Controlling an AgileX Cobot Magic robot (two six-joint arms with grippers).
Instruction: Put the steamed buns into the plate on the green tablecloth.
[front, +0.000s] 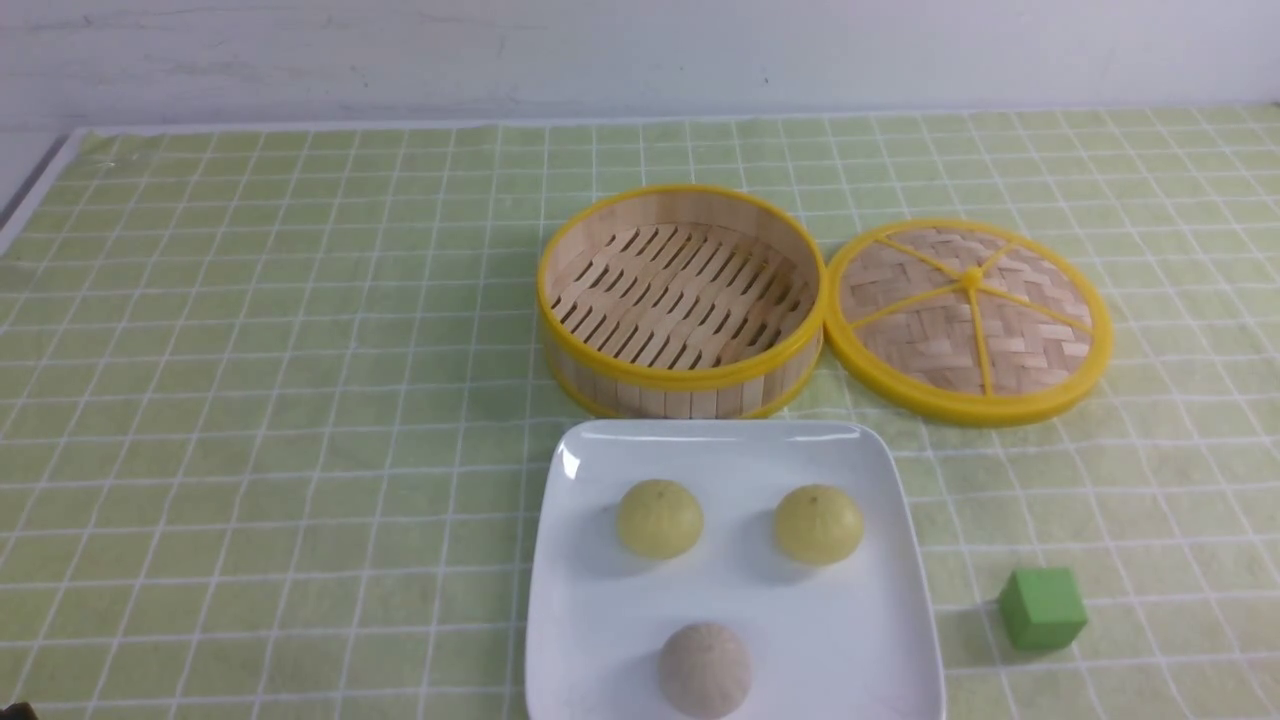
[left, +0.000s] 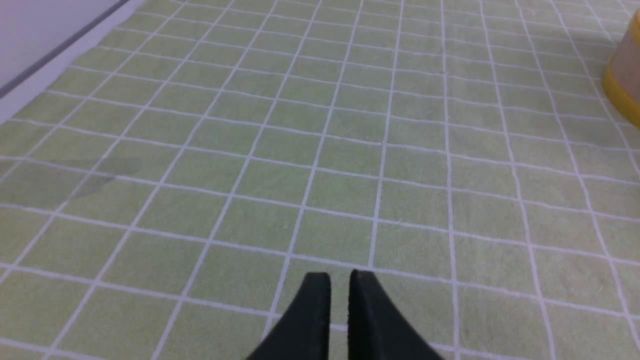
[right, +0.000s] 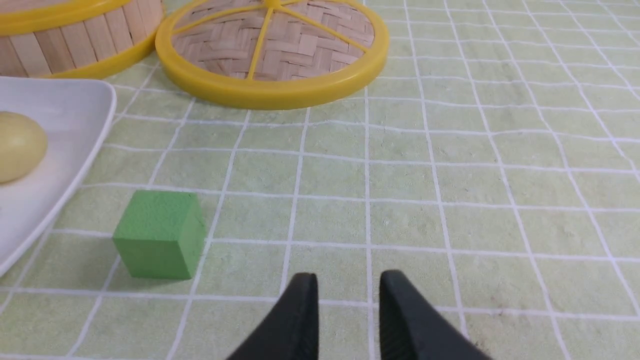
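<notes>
Two pale yellow steamed buns (front: 659, 518) (front: 818, 524) sit side by side on the white square plate (front: 566, 600), which lies on the green tablecloth (front: 300, 400). One bun (right: 17, 145) and the plate's corner (right: 75, 115) also show in the right wrist view. Neither gripper shows in the front view. My left gripper (left: 340, 277) is shut and empty, low over bare cloth away from the plate. My right gripper (right: 348, 277) has its jaws a little apart and empty, over the cloth beyond the green cube from the plate.
A grey-brown speckled bun (front: 705, 670) sits at the plate's near edge. An empty bamboo steamer basket (front: 682, 300) stands behind the plate, its lid (front: 968, 320) flat to the right. A small green cube (front: 1042, 607) lies right of the plate.
</notes>
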